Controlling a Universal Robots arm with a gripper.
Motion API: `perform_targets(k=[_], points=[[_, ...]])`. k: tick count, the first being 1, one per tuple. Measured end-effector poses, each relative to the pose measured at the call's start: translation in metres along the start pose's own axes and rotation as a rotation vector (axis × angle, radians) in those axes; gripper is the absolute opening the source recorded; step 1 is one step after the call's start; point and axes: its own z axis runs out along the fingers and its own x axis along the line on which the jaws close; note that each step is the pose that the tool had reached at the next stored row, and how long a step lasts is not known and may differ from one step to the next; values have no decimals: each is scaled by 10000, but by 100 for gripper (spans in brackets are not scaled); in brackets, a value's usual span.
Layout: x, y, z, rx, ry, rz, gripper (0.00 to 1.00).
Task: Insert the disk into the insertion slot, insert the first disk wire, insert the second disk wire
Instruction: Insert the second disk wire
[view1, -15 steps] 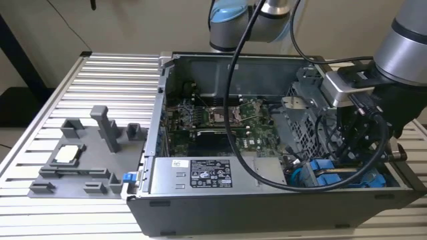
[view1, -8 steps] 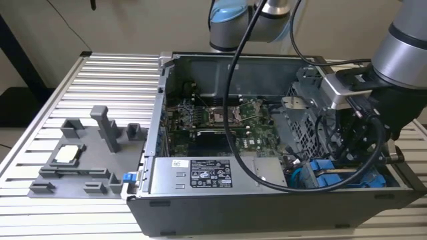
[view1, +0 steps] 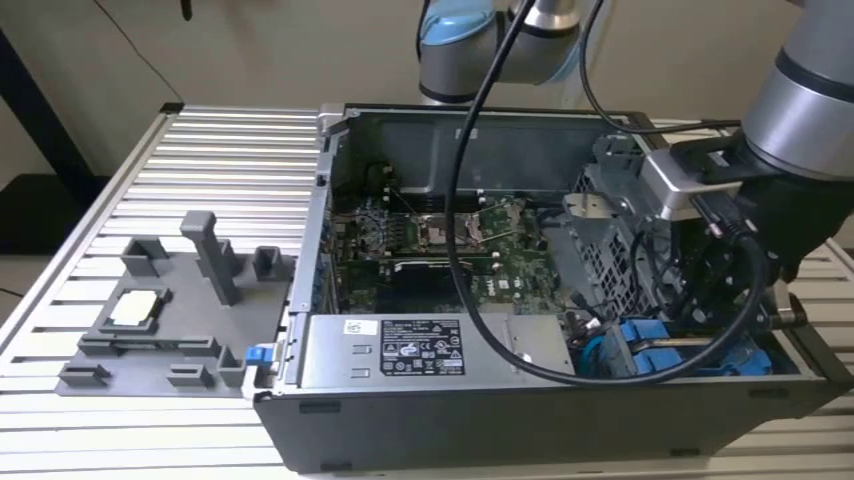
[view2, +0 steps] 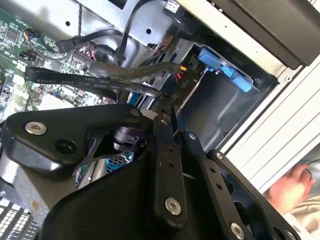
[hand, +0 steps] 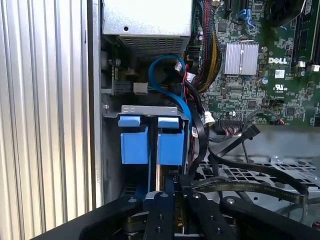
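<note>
Currently gripper (hand: 164, 189) is low inside the open computer case (view1: 534, 425), at the corner by the drive bay. Jaws: cannot tell from either wrist view whether they are together or clamped on a lead.

Just ahead of it in the second wrist view: black wire connector (view2: 179, 82) on the end of a flat black cable (view2: 100, 82), close to the tip; contact unclear. More black leads loop beside the bay in the first wrist view.

Beyond that, the disk (hand: 170, 145) stands end-on in the insertion slot (hand: 150, 109), its blue carrier tab facing the camera, with a second blue tab just beside it. Judged seated; step in hand is judged to be a disk wire.

Notes for doing it well:
- Square the connector to the disk's socket before pushing; the socket itself is hidden behind the carrier.
- Push straight along the bay, gently; stop if it binds.
- Keep the blue cable (hand: 165, 70) and loose black leads out of the path, since they crowd the bay mouth.

Further off: motherboard (hand: 260, 65), grey power-supply box (hand: 147, 17), ribbed metal table (hand: 45, 100) outside the case wall.
</note>
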Motion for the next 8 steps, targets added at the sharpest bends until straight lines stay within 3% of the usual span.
perform_targets(k=[4,5,8], points=[[7,0,6,1,-8,0,18],[8,0,5,0,-6,0,24],[11,-5,-56,1,-15,1,24]])
